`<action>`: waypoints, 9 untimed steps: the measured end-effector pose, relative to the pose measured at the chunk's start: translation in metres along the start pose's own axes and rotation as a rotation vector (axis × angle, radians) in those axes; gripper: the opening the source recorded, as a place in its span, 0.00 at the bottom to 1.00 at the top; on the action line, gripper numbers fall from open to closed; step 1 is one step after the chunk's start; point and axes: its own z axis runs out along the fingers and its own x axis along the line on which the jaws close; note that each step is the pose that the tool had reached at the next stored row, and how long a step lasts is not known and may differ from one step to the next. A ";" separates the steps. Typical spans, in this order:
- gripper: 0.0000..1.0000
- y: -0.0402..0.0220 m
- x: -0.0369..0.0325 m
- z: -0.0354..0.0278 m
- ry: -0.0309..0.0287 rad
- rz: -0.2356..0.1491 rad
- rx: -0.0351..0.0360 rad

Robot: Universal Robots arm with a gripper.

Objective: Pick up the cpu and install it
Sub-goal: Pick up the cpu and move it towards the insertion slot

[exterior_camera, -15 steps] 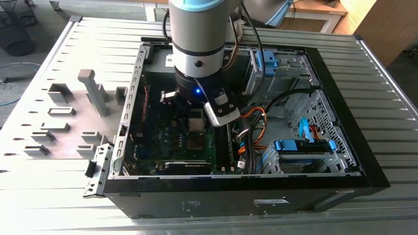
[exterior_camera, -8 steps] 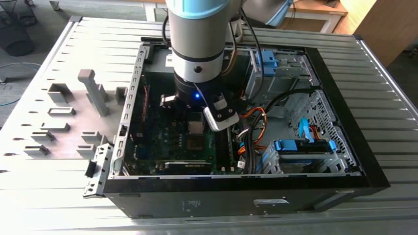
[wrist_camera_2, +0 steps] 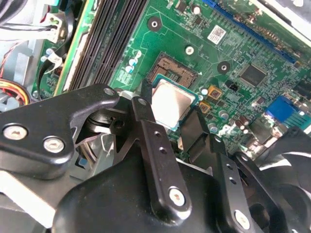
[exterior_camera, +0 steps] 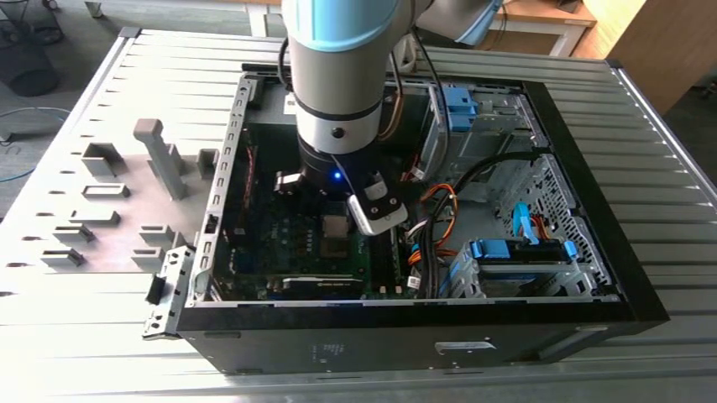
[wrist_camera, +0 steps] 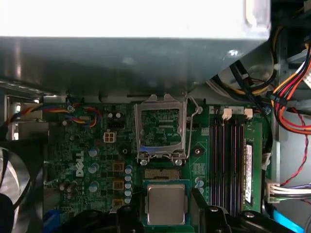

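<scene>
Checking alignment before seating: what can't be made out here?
- Socket: partly covered by the cpu, both wrist views.
- Gap between cpu and socket: no side-on angle.
- Socket pins: too small to check.
- End effector: mostly cut off by the first wrist view's edge.

Our arm stands nearly upright, its wrist pointing straight down. In both wrist views we see our gripper with its two dark fingers set narrowly apart, pressed against opposite edges of the cpu.
</scene>
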 end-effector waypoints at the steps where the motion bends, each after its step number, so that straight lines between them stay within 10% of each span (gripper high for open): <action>1: 0.47 -0.0003 0.0001 0.0008 -0.0001 0.002 0.0000; 9: 0.47 -0.0006 0.0001 0.0049 -0.0007 0.020 0.0159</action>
